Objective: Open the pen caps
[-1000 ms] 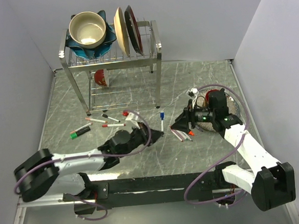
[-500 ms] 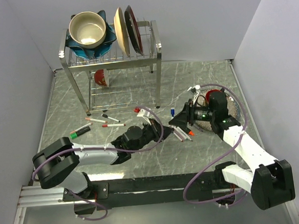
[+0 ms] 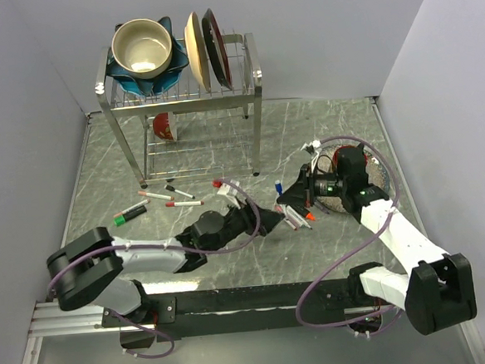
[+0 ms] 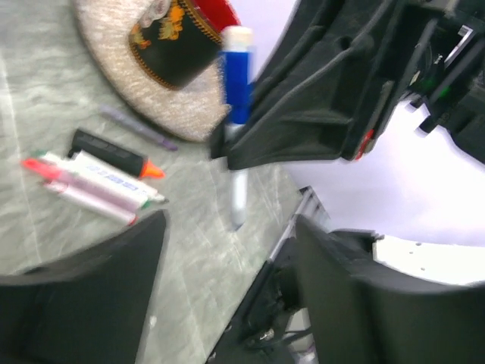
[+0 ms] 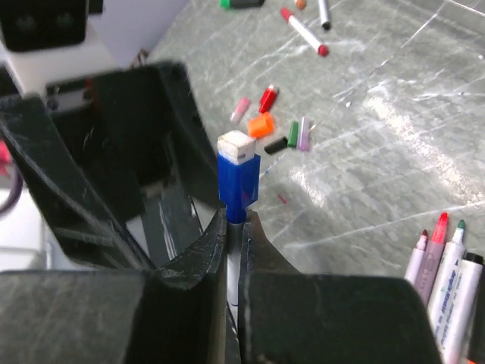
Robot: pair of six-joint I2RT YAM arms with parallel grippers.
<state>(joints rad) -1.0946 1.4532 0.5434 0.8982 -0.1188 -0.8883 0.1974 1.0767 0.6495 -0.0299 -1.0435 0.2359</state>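
Observation:
A white-barrelled pen with a blue cap [image 5: 239, 180] stands upright in my right gripper [image 5: 233, 224], which is shut on the barrel just under the cap. The left wrist view shows the same cap [image 4: 237, 74] above the black right fingers [image 4: 303, 129], with the barrel hanging below. My left gripper [image 4: 227, 231] stands open around the barrel's lower end, apart from it. From above, the two grippers meet mid-table, the blue cap [image 3: 277, 182] between them. Several loose caps [image 5: 261, 124], orange, red, pink, green and black, lie on the table. Uncapped pens [image 5: 447, 265] lie beside the right gripper.
Capped pens [image 3: 153, 194] and a green one [image 3: 131, 213] lie at the left. A metal dish rack [image 3: 256, 85] with bowls and plates stands at the back. A red and black bowl [image 4: 178, 38] sits on a woven mat [image 4: 129, 87] at the right.
The left arm carried the blue-capped pen right to the right gripper. The right gripper shut on the barrel and the left gripper opened off it.

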